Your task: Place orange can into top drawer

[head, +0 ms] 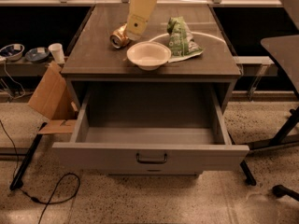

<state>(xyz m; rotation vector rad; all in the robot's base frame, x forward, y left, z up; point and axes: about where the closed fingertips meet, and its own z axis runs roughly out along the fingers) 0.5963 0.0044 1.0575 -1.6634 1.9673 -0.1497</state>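
The gripper (134, 31) hangs over the cabinet top (93, 59), just beside the can (118, 38). Whether it is released or clenched cannot be told. The can lies on its side, left of the bowl (148, 55). The drawer (149, 155) stands open. Step in hand, as judged: the approach. The next move calls for grasping the can clear of the bowl.

The gripper (134, 32) hangs at the orange can (118, 39), with the white bowl (148, 55) just in front and the green snack bag (180, 38) to one side, while the pulled-out top drawer (201, 156) lies open from above, forward of the tabletop (88, 59).
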